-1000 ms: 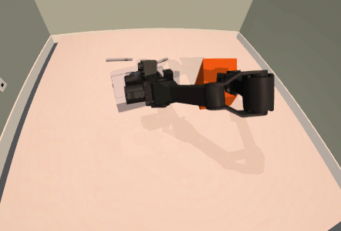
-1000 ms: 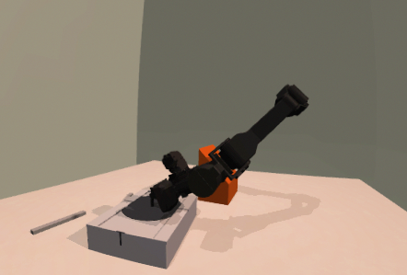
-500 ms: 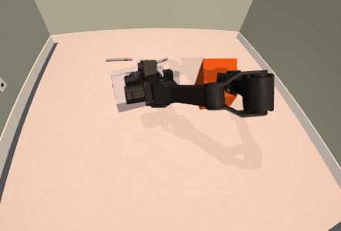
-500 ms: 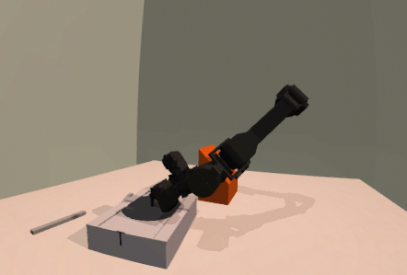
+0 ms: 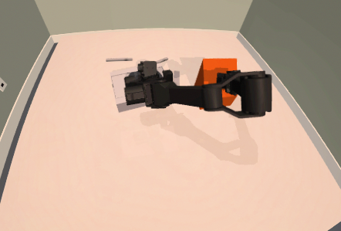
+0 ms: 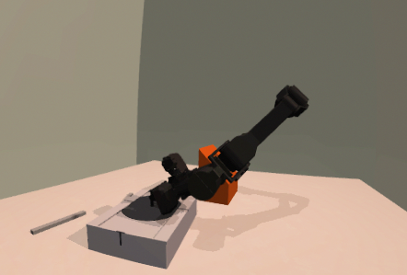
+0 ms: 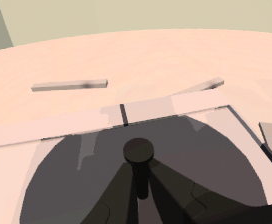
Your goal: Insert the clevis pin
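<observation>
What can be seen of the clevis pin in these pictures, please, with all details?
The clevis pin looks dark, almost black, perhaps from shadow, so its material is hard to tell. It has a flat, round head, wider than its straight, slim shank. The gripper is shut on the shank, head uppermost, above the disc. Whether its lower end touches the disc or enters the hole is hidden.
</observation>
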Robot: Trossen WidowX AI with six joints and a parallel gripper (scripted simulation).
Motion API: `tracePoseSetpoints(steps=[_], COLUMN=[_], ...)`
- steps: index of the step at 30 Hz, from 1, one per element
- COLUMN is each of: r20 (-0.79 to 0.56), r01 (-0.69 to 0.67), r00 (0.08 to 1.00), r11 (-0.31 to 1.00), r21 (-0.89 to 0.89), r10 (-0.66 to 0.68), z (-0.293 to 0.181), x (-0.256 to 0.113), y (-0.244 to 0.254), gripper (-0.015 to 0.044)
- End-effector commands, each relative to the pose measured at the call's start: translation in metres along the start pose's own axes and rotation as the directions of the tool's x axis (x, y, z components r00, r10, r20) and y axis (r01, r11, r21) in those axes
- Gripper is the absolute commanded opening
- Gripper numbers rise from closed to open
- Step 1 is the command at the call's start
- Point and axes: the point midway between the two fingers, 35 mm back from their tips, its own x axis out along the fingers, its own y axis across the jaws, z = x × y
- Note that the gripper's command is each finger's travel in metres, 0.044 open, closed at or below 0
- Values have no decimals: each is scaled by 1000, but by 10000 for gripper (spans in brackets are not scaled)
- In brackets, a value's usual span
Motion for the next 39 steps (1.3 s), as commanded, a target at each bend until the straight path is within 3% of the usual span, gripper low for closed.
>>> tracePoseSetpoints(steps=[1, 12, 18, 32, 35, 39], r20=[0, 0, 0, 2, 4, 3], r01=[-1, -1, -1, 0, -1, -1], r00=[1000, 1000, 1000, 1000, 1000, 1000], r11=[1000, 1000, 1000, 1000, 1000, 1000], r21=[0, 0, 0, 4, 8, 8], r10=[1, 1, 1, 0, 1, 1], z=[0, 0, 0, 17, 15, 14], x=[0, 0, 0, -8, -20, -64], y=[0, 0, 0, 0, 2, 2], gripper=[0, 0, 157, 160, 239, 344])
